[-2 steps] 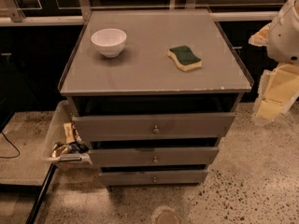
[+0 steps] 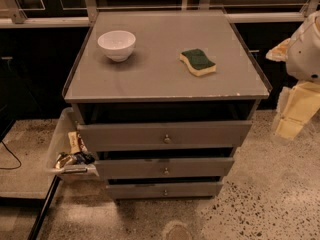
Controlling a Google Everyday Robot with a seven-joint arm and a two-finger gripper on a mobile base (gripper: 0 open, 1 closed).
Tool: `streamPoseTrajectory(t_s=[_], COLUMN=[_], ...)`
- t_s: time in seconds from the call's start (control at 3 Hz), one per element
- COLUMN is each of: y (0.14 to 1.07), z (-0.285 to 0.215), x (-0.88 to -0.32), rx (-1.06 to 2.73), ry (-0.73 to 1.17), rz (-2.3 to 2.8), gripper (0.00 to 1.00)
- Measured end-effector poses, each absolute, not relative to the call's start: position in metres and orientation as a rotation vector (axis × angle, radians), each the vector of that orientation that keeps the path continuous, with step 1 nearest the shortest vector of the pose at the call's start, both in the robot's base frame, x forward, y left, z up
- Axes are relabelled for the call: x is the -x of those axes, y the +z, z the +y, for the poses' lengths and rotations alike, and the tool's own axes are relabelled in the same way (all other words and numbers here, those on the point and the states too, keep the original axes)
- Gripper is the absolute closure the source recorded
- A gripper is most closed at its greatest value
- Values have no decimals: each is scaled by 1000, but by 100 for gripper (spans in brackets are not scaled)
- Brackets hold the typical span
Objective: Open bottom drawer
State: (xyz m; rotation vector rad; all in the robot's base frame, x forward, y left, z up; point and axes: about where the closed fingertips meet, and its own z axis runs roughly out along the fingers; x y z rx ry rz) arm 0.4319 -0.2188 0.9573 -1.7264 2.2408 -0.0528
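Camera view: no significant change. The gripper (image 2: 298,109) remains at the mid-right edge of the frame, well apart from the cabinet (image 2: 165,74). It is open. The bottom drawer (image 2: 145,189), lower centre, stays unpulled, its knob (image 2: 165,191) untouched. Judgement: the approach is not yet begun.

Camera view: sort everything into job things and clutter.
Job: bottom drawer, its knob, pincer at the right edge, beside the cabinet.
Clutter: bowl and sponge on top; top drawer; middle drawer; snack bin at left.
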Motion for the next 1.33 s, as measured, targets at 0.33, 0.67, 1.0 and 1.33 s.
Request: streamPoseTrajectory(t_s=[0.33, 0.67, 1.0, 1.33], y=[913, 858, 796, 797], z=[-226, -234, -245, -247], x=[-416, -396, -390, -399], rx=[1741, 1803, 1857, 1895], ry=[25, 37, 43, -24], rz=[2237, 2166, 2057, 1983], gripper=[0, 0, 0, 0])
